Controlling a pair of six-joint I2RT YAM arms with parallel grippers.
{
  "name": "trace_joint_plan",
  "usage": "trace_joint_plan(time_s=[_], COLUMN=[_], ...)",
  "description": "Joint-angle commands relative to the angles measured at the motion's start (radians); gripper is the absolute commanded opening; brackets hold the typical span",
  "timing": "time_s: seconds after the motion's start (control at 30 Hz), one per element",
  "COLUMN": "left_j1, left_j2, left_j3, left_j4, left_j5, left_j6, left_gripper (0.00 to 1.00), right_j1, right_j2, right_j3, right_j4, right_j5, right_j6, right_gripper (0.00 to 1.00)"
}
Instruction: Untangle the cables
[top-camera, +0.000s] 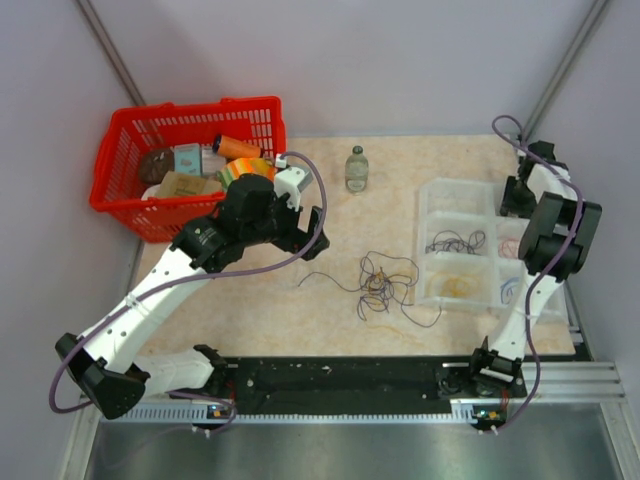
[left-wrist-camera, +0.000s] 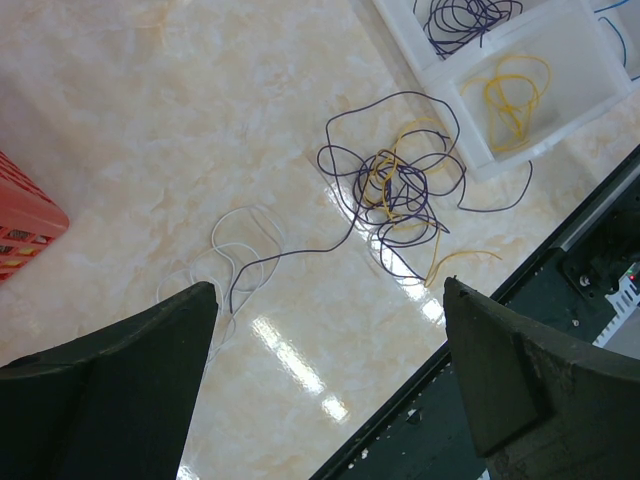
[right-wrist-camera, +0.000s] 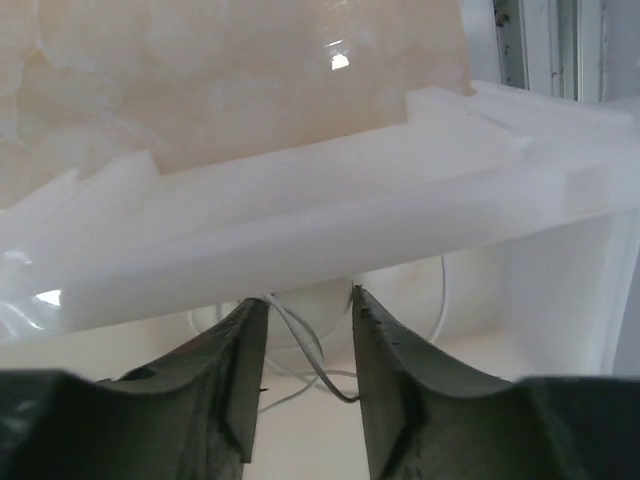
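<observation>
Left gripper (left-wrist-camera: 328, 290) hovers over the tabletop (left-wrist-camera: 150, 120), jaws wide open. Cables (left-wrist-camera: 400, 190) lie tangled mid-table, a few loops in the tray (top-camera: 445, 200). Right gripper (right-wrist-camera: 307, 300) sits in a tray compartment, jaws narrowed but gapped, with a white wire (right-wrist-camera: 306, 349) between them, unclamped.

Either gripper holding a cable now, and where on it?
Neither. Left gripper open, empty; right gripper has jaws apart around a white cable in the tray, not clamped.

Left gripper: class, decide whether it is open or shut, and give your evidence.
Open. The left gripper shows its fingers far apart in its wrist view, gripping nothing; the cables lie on the table below.
</observation>
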Motion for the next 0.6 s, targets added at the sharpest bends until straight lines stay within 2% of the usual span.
trace_joint_plan(time_s=[0.0,0.1,0.17,0.37,0.57], left_j1=[0.004,0.004,0.004,0.004,0.004], left_j2=[-0.007,-0.007,-0.007,-0.007,-0.007], left_j3=[0.002,0.002,0.002,0.002,0.002], left_j4=[0.028,0.028,0.028,0.028,0.028], left_j5=[-0.005,-0.005,-0.005,-0.005,-0.005], left_j6=[-0.007,-0.007,-0.007,-0.007,-0.007], left_gripper=[0.98,0.98,0.98,0.98,0.98], right_j1=[0.015,0.028,0.038,0.044,0.116], right_j2=[0.019,-0.064,-0.122,-0.288,-0.424], right_j3=[0.006,0.009,0.039,0.078,0.001], right_j4=[0.016,0.061,0.066,0.048,-0.027], right_j5=[0.045,0.089,0.120,0.128,0.085], right_j6=[0.010,0.013,0.017,0.130,0.167], right_gripper=[0.30,0.11,0.01,0.00,0.00])
